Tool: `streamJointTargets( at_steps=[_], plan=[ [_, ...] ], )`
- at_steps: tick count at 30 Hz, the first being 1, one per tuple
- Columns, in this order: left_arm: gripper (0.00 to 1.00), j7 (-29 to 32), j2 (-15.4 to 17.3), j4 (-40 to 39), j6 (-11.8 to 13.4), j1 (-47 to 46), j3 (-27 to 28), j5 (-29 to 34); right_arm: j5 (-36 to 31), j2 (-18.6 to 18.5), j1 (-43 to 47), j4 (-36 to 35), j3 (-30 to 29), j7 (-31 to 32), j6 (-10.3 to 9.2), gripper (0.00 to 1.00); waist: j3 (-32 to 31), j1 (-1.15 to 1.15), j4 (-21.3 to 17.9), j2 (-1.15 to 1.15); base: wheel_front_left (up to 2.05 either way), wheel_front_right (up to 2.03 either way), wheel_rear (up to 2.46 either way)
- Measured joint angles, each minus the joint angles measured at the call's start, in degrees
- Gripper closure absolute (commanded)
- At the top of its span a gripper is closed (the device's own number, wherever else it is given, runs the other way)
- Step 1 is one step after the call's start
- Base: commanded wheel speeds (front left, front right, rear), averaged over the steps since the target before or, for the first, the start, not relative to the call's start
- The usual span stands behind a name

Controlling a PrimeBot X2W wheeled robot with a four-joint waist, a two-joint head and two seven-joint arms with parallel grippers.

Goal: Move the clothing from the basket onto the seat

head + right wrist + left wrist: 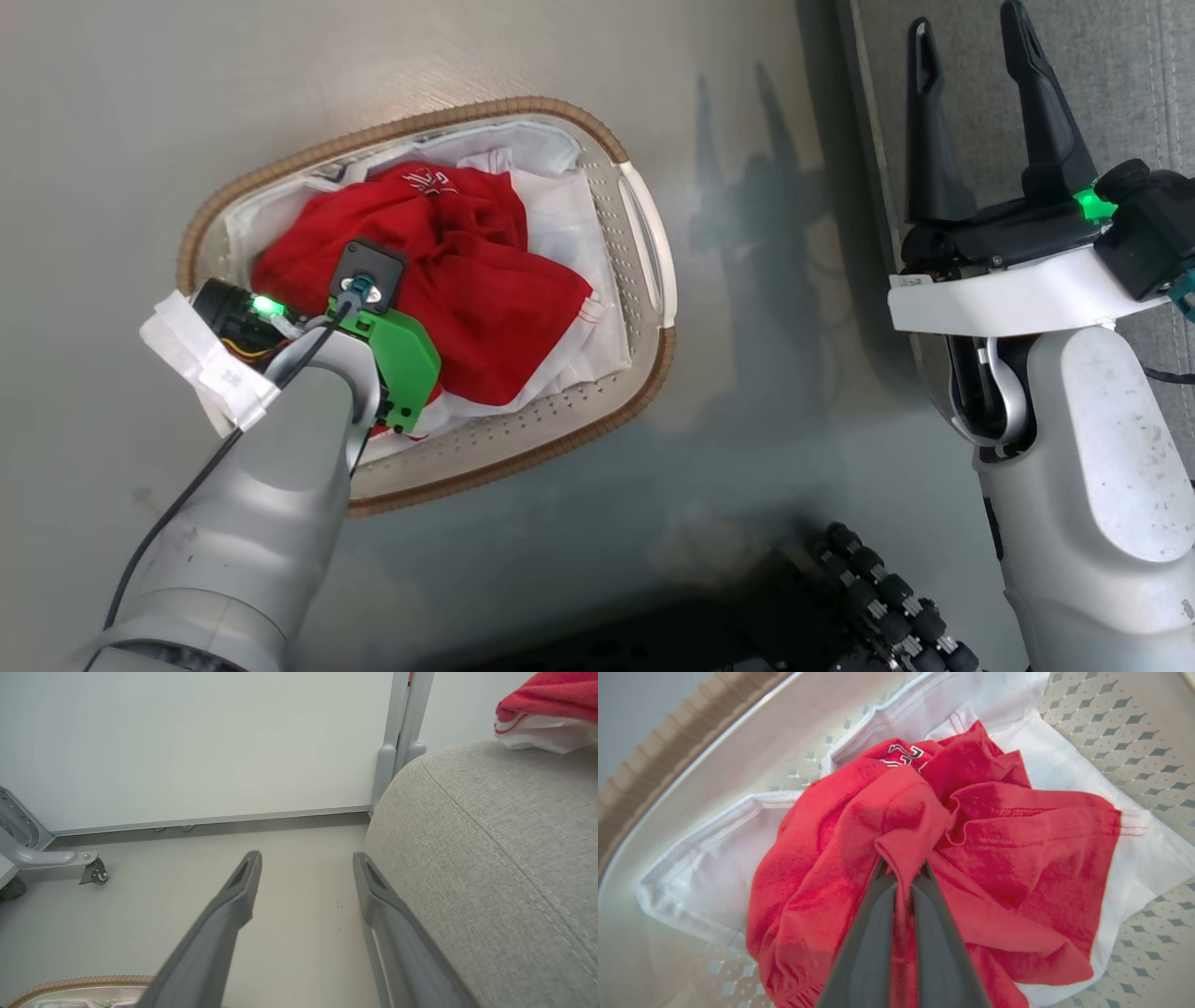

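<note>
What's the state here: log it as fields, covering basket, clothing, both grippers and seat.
basket: on the floor, white liner inside
clothing: red, bunched on the liner in the basket
left gripper: shut on a fold of the clothing
right gripper: open, empty, beside the seat
seat: grey; a red-and-white cloth lies on it

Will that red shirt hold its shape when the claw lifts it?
Probably floppy: the red clothing lies in soft crumpled folds. It would likely dangle from the fold the left claw pinches, perhaps dragging the white liner.
</note>
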Motion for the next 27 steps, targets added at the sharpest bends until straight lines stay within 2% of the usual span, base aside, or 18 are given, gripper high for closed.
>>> streamJointTargets(
  at_steps=[10,18,22,27],
  plan=[
    [1.0,-3.2,-1.5,-5.4,-2.2,5.7,-2.2,-3.0,-3.4,0.0,5.0,5.5,-0.7,0.0,0.0,0.0,-8.2,0.0,2.7,0.0,0.0,0.0,0.0],
    [1.0,-3.4,-1.8,-18.5,-2.7,11.9,-5.6,-4.4,-6.0,0.0,12.4,11.2,-2.2,0.0,0.01,0.0,-19.0,-0.01,5.5,0.0,0.0,0.0,0.0],
    [1.0,-3.4,-1.2,-22.8,-2.7,13.0,-8.1,-6.5,-5.9,0.0,16.8,14.0,-1.4,0.0,0.0,0.0,-25.3,-0.01,7.0,0.0,0.0,0.0,0.0],
    [1.0,-1.3,1.8,-28.9,-2.8,12.5,-13.6,-10.1,-4.9,0.0,21.6,16.4,1.5,0.0,0.0,0.0,-35.0,-0.01,8.7,0.0,0.0,0.0,0.0]
  ],
)
